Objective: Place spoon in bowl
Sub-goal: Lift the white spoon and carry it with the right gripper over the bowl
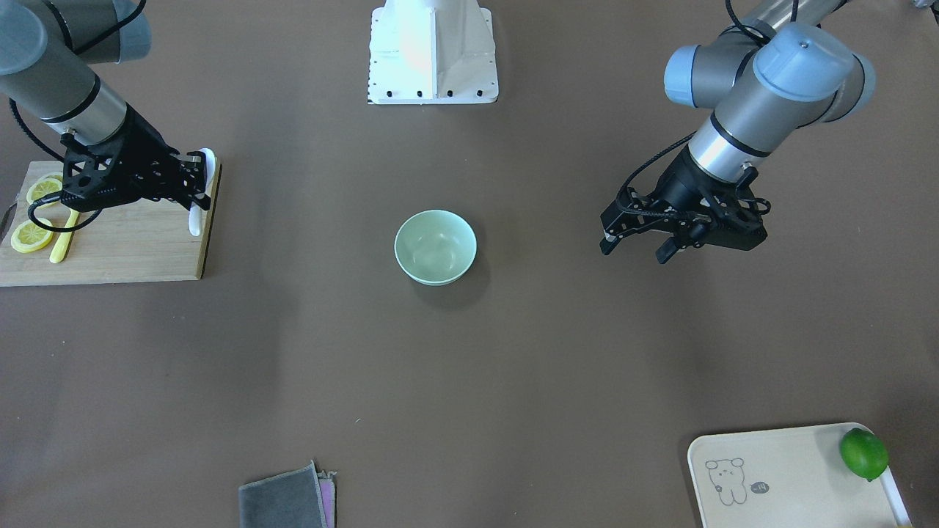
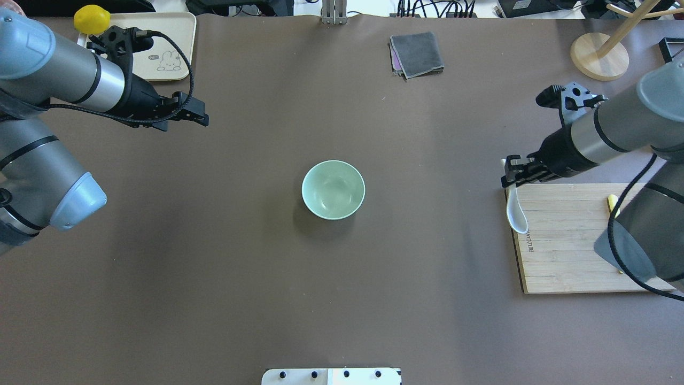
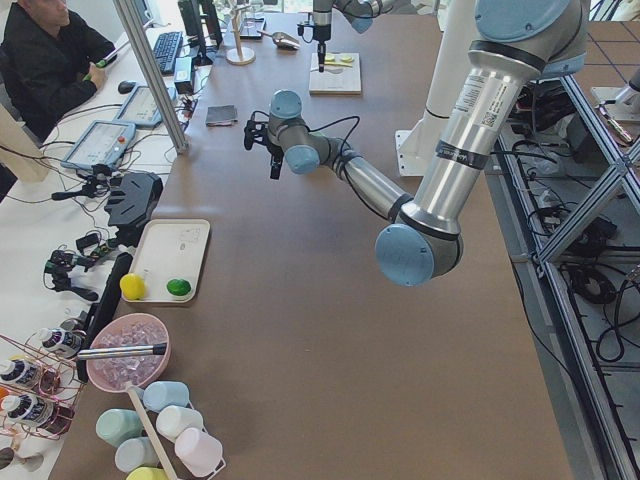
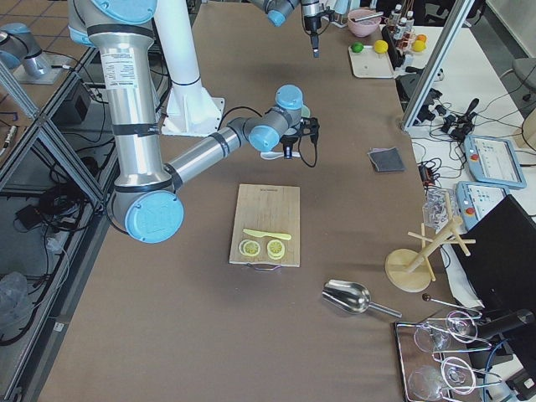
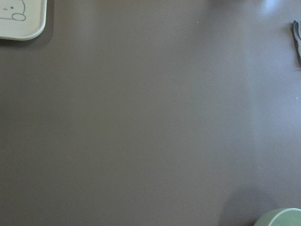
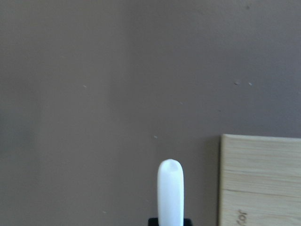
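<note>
The spoon (image 2: 517, 213) is over the left edge of the board (image 2: 566, 240), on the right side of the table (image 2: 342, 299). The right gripper (image 2: 511, 176) is pinched tight on its handle. The bowl (image 2: 333, 190) stands in the middle, well apart. The left gripper (image 1: 635, 252), far left, has its fingers spread and holds nothing.
</note>
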Robot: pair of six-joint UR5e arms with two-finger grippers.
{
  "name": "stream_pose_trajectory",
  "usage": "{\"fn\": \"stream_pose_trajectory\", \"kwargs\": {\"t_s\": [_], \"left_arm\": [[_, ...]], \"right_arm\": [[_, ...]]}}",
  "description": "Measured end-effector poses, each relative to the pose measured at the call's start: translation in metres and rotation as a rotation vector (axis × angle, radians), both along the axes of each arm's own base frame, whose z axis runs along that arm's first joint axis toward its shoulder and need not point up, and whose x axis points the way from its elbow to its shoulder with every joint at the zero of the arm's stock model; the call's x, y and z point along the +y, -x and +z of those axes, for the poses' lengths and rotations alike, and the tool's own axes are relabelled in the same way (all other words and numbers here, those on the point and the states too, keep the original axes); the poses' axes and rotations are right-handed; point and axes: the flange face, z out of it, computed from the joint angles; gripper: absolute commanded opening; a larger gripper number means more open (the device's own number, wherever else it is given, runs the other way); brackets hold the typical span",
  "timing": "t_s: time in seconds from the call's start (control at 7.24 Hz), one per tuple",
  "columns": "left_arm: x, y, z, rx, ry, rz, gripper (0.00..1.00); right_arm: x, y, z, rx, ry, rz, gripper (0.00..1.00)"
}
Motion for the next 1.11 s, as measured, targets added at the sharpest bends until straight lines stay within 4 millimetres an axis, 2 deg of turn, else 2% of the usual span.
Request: {"fn": "stream_pose_trajectory", "kwargs": {"t_s": [0.14, 0.28, 0.55, 0.69, 0.83, 1.11], "left_arm": [[0.002, 0.014, 0.025, -0.036, -0.047, 0.020, 0.98], [0.003, 0.032, 0.051, -0.072, -0.093, 0.035, 0.98], [0.009, 0.061, 0.090, -0.108, -0.140, 0.042, 0.98], [0.011, 0.069, 0.101, -0.116, -0.142, 0.039, 0.98], [0.012, 0.075, 0.109, -0.122, -0.138, 0.035, 0.98], [0.010, 0.079, 0.119, -0.132, -0.126, 0.029, 0.98]], "right_arm": [[-0.017, 0.018, -0.041, -0.032, 0.009, 0.058, 0.00], [-0.033, 0.045, -0.076, -0.047, 0.008, 0.110, 0.00], [-0.062, 0.115, -0.135, -0.054, 0.013, 0.203, 0.00], [-0.065, 0.151, -0.157, -0.051, 0.018, 0.243, 0.00], [-0.056, 0.183, -0.169, -0.041, 0.009, 0.287, 0.00], [-0.040, 0.230, -0.174, -0.009, -0.022, 0.334, 0.00]]}}
